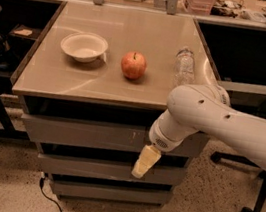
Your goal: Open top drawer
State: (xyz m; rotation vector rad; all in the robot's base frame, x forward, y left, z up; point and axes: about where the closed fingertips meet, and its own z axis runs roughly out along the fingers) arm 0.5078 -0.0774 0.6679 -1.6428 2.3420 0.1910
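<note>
The top drawer (83, 132) is the widest grey handleless front just under the tabletop, with pale scratch marks right of centre; it looks shut. Two narrower grey drawer fronts (87, 166) sit below it. My white arm (221, 123) reaches in from the right and bends down in front of the cabinet. My gripper (145, 162), with pale yellowish fingers, hangs in front of the top drawer's lower right part, down to the second drawer.
On the beige tabletop (76, 78) stand a white bowl (84, 45), a red apple (133, 65) and a clear plastic bottle (184, 67) lying near the right edge. An office chair base (247, 211) is at the right. A cable (49, 198) trails on the floor.
</note>
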